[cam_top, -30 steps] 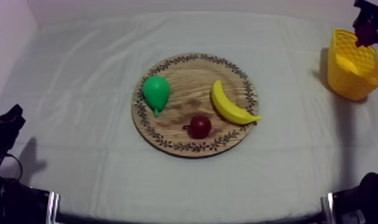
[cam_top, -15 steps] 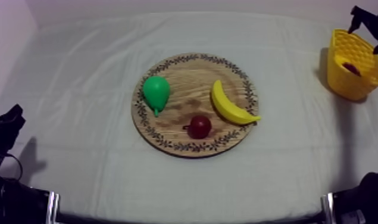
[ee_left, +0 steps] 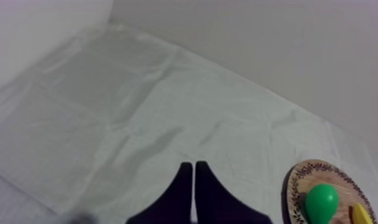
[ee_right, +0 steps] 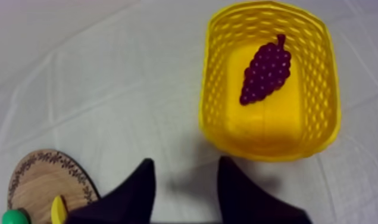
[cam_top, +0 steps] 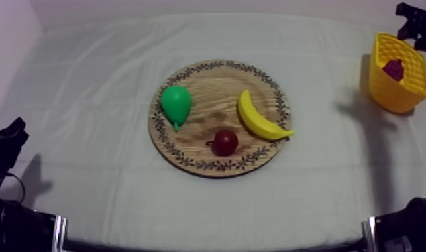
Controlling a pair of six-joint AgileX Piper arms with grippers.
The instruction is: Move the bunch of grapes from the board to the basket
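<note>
The purple bunch of grapes [ee_right: 265, 69] lies flat inside the yellow basket [ee_right: 215, 113], which stands at the table's far right [cam_top: 390, 94]. From above, the grapes [cam_top: 393, 69] show as a dark patch in it. My right gripper [ee_right: 185, 164] hovers open beside the basket with nothing between its fingers; in the top view it [cam_top: 416, 20] is at the far right corner behind the basket. My left gripper [ee_left: 193, 165] is shut on nothing, its fingers a narrow wedge, low at the left [cam_top: 11, 137].
The round wooden board [cam_top: 212, 87] lies mid-table with a green pear [cam_top: 176, 104], a banana [cam_top: 261, 117] and a small red fruit [cam_top: 225, 142] on it. Bare cloth runs between board and basket.
The right gripper has risen and drawn back from over the basket. The grapes, which it has let go, now lie in plain sight in the basket. The left arm is still.
</note>
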